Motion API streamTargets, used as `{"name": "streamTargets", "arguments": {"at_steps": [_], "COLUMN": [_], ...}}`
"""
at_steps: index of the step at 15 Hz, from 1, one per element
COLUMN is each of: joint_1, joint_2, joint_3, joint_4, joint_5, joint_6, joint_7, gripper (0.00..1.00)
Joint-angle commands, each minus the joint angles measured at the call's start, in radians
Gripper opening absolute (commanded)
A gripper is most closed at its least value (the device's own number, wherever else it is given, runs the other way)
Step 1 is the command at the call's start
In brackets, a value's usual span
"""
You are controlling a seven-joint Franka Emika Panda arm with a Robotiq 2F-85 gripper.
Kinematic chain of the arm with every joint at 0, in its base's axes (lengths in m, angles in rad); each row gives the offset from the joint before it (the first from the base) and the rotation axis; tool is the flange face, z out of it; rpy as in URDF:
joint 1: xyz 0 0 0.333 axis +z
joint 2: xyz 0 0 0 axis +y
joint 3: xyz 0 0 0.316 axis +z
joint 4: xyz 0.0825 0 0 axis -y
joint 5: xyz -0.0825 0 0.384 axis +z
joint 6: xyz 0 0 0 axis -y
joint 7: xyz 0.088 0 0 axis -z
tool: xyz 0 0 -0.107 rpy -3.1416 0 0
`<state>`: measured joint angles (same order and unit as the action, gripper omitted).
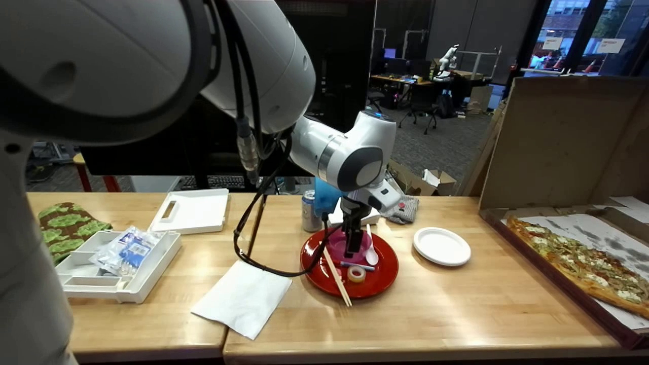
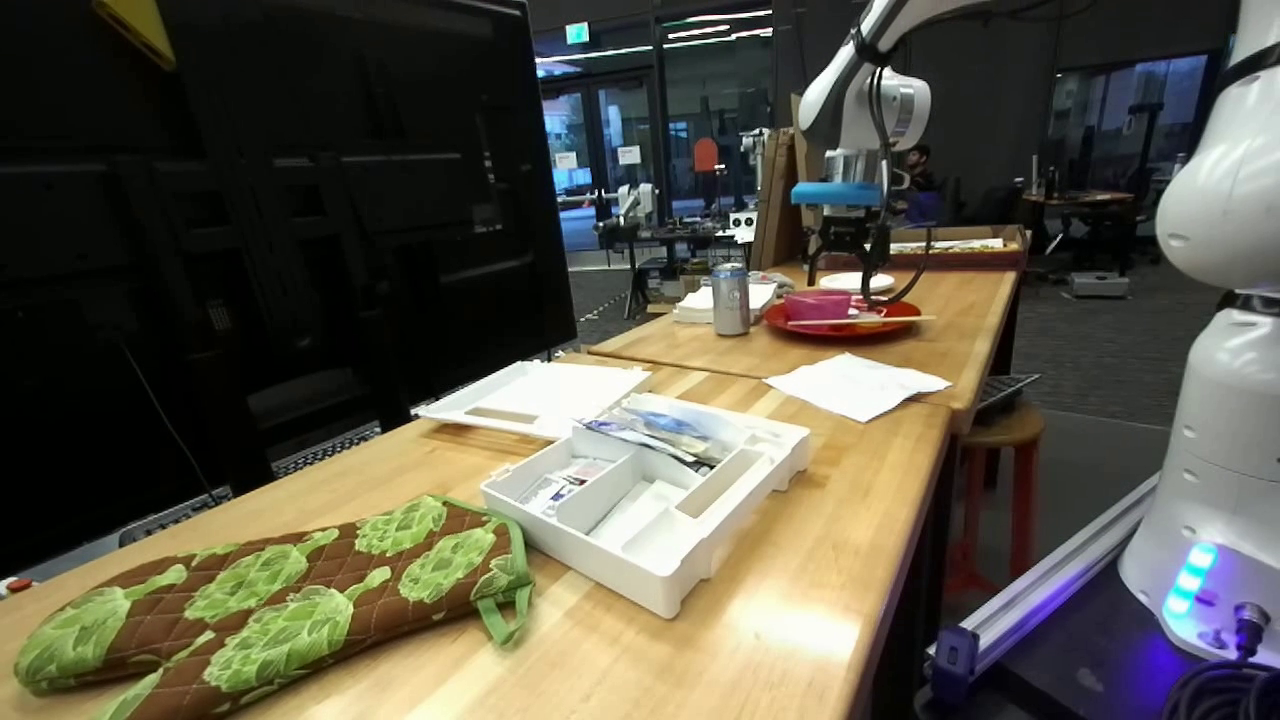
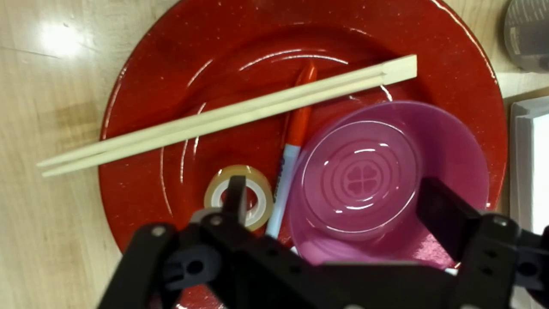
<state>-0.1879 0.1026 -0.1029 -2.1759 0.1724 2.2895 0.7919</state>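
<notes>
The gripper (image 3: 332, 195), spread wide, hangs over the purple bowl (image 3: 373, 180) and adjacent marker (image 3: 292, 155), whose long axis crosses the gripper's closing line.

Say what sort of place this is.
Probably a robotics lab: another white robot arm stands in the background near a desk with a lit screen, and this robot's base stands beside a wooden table.
</notes>
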Motion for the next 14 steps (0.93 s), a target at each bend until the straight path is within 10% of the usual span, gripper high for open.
{"name": "streamTargets", "arguments": {"at_steps": [1, 7, 8, 14], "joint_1": [0.011, 0.006, 0.007, 0.011], "joint_2": [0.02, 0.055, 0.059, 0.068], "joint_3": [-0.026, -0.045, -0.047, -0.051], "joint_4": [0.019, 0.02, 0.02, 0.021], "joint_5": [0.057, 0.11, 0.114, 0.113], "joint_6": [-0.025, -0.027, -0.027, -0.026], "joint_7": [-0.038, -0.084, -0.088, -0.092], "gripper": [1.0, 1.0, 0.78, 0.35]}}
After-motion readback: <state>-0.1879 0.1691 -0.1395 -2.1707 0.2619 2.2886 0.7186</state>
